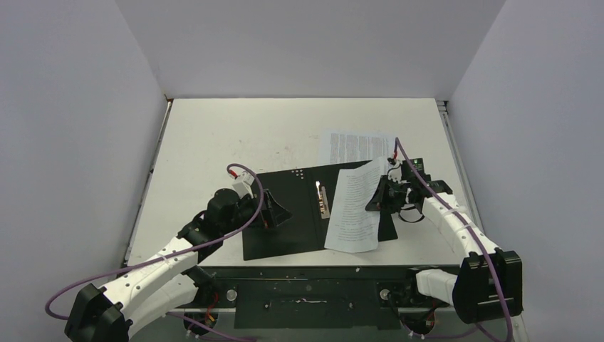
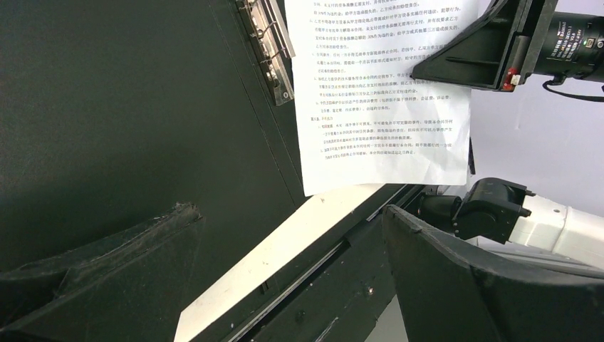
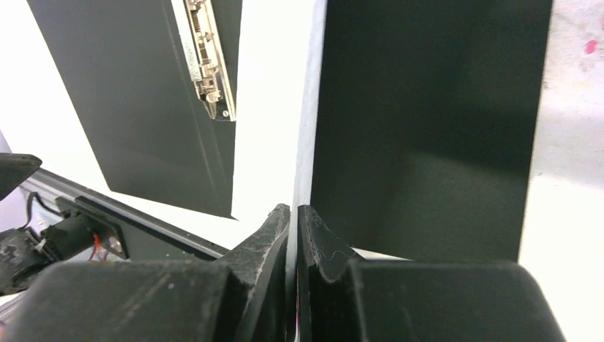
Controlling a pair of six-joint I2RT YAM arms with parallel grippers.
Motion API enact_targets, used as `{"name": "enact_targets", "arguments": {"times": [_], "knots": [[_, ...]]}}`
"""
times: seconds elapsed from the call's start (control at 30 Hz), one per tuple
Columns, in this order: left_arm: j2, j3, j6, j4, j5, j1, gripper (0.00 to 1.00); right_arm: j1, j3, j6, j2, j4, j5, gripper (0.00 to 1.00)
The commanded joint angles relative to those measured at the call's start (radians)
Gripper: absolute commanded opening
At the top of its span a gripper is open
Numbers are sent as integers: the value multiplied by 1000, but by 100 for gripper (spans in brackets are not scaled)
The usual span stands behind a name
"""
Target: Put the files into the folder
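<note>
jaws of r gripper (image 3: 293,231) pinch sheet (image 1: 354,210) edge; sheet over folder (image 1: 285,241) right half, lengthwise w/ it; l gripper (image 1: 274,211) jaws wide.

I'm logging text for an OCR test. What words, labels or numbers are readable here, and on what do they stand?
Nothing can be quoted as it reads.
Held sheet: dense black print, seemingly Chinese, too blurred to read.
Far sheet: printed lines, too small to read.
Lens barrel: tiny white markings, unreadable.
Folder: a few white dots only, no text visible.
</note>
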Motion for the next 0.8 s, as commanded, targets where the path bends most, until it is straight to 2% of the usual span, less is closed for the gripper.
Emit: {"name": "enact_targets", "arguments": {"times": [0.0, 0.5, 0.77], "knots": [[-2, 2, 23, 37, 0, -4, 97, -7, 30, -53, -36, 28, 65, 5], [6, 0, 28, 53, 7, -4, 97, 10, -39, -45, -184, 184, -144, 5], [0, -2, 31, 48, 9, -4, 97, 32, -48, -51, -188, 197, -117, 5]]}}
